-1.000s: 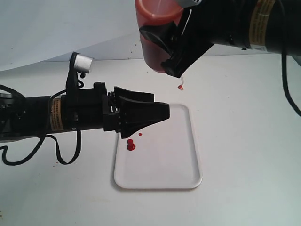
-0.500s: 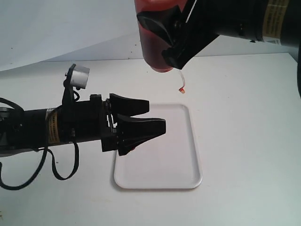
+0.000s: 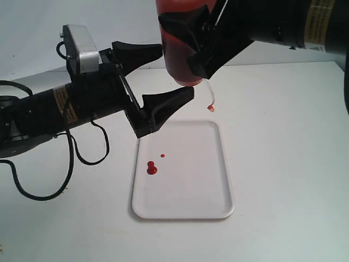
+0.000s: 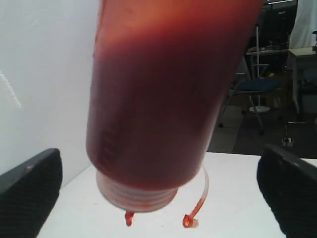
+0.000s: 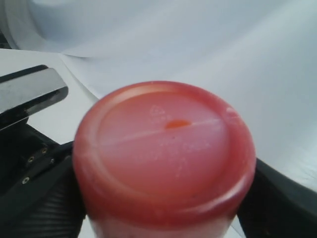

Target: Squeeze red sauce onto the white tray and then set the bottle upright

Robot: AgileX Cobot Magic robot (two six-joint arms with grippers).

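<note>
The bottle (image 3: 175, 57) hangs upside down above the far edge of the white tray (image 3: 207, 185), with my right gripper (image 3: 194, 50) shut on its body. Its pale threaded neck (image 4: 138, 191) points down, with a red drip and a thin dangling strap (image 3: 210, 105). The right wrist view shows the bottle's round base (image 5: 163, 148) between the black fingers (image 5: 34, 198). My left gripper (image 3: 177, 71) is open wide at bottle height, one finger (image 4: 29, 191) on each side of the bottle and neither touching it. Red sauce lies on the tray as a blob (image 3: 151, 169) and a small drop (image 3: 162, 155).
The white table (image 3: 283, 164) runs around the tray on all sides. A pale wall or sheet (image 3: 54, 33) rises behind on the left. The left arm's cables (image 3: 71, 164) loop down to the table left of the tray.
My left gripper has risen from low over the tray to bottle height, turned and moved, still wide open, around the bottle, uncovering the sauce drops. The bottle and right gripper have barely moved.
</note>
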